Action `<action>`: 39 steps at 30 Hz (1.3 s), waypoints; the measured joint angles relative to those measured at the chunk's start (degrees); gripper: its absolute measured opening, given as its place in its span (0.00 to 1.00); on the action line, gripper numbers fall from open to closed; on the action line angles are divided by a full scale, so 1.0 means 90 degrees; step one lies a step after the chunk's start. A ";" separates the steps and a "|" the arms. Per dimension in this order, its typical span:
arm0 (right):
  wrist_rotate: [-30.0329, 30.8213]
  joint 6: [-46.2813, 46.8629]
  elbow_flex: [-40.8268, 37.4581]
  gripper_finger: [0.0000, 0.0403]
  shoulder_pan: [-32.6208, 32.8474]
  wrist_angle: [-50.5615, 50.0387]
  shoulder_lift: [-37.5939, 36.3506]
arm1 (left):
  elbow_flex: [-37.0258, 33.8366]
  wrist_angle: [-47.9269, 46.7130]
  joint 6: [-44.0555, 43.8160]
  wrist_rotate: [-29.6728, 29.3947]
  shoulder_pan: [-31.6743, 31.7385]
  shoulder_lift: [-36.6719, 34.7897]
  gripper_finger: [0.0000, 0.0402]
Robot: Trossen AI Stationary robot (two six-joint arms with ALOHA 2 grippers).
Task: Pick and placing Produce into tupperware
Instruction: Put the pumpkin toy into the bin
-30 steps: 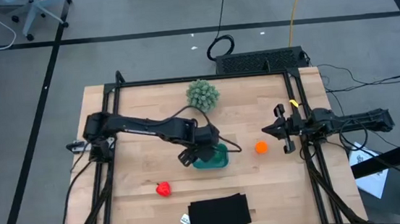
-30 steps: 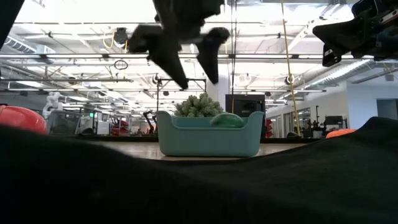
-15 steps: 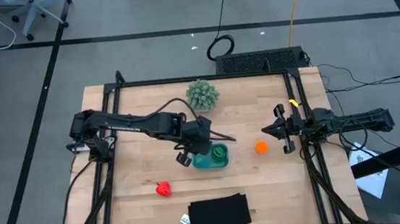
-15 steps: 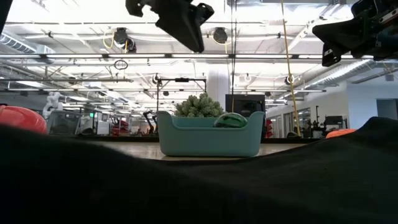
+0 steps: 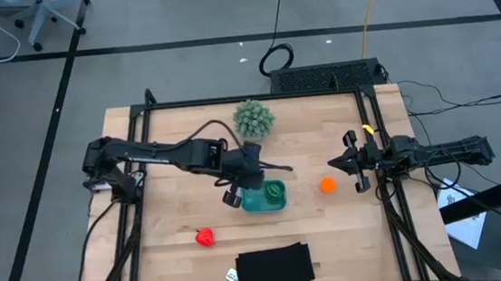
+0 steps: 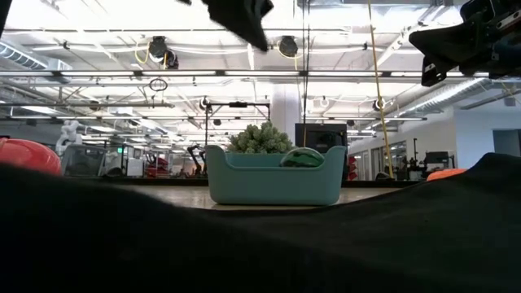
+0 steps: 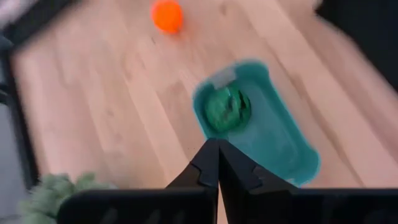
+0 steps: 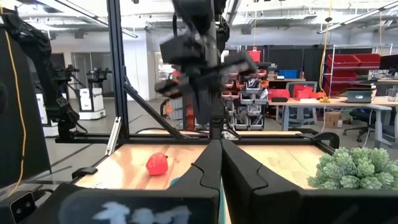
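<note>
Wrist cam: green produce in tub; left claw closed.

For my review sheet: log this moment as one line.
left end effector shut, raised above tub | striped piece in tub | orange ball, red piece on table | right end effector shut, waiting at table edge

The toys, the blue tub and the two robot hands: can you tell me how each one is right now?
Green striped piece: lying inside the tub.
Teal tub: upright, holding one piece.
Orange ball: loose on the table, outside the tub.
Red lumpy piece: loose on the table, outside the tub.
Left gripper: fingers shut, empty, above the tub.
Right gripper: fingers shut, empty, waiting at the table's right edge.
</note>
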 joint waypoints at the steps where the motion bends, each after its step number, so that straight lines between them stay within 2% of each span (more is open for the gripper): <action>1: -0.0002 0.0001 0.0001 0.00 0.0000 -0.0002 0.0002 | -0.0007 0.0078 -0.0022 -0.0001 -0.0029 -0.0116 0.00; 7: -0.0022 0.0104 0.0001 0.00 0.0000 0.0014 0.0045 | -0.0209 0.0834 -0.0486 0.0000 -0.0186 -0.0910 0.00; 10: -0.0026 0.0114 0.0002 0.00 0.0000 0.0015 0.0080 | -0.0590 0.1359 -0.0731 -0.0059 -0.0246 -0.1376 0.00; 15: -0.0028 0.0113 0.0002 0.00 0.0000 -0.0001 0.0114 | -0.1795 0.2514 -0.1196 -0.0483 -0.0258 -0.2248 0.00; 19: -0.0026 0.0102 0.0002 0.00 0.0000 0.0029 0.0143 | -0.3023 0.3705 -0.1438 -0.0568 -0.0236 -0.3013 0.00; 24: -0.0026 0.0098 0.0002 0.00 0.0000 0.0063 0.0143 | -0.3799 0.4128 -0.1758 -0.0832 0.0021 -0.3862 0.00; 32: -0.0027 0.0093 0.0000 0.00 0.0000 0.0071 0.0143 | -0.4153 0.4287 -0.2217 -0.0622 0.0656 -0.4760 0.00; 39: -0.0029 0.0095 0.0001 0.00 0.0000 0.0049 0.0143 | -0.5693 0.5762 -0.2616 -0.0268 0.0953 -0.5308 0.00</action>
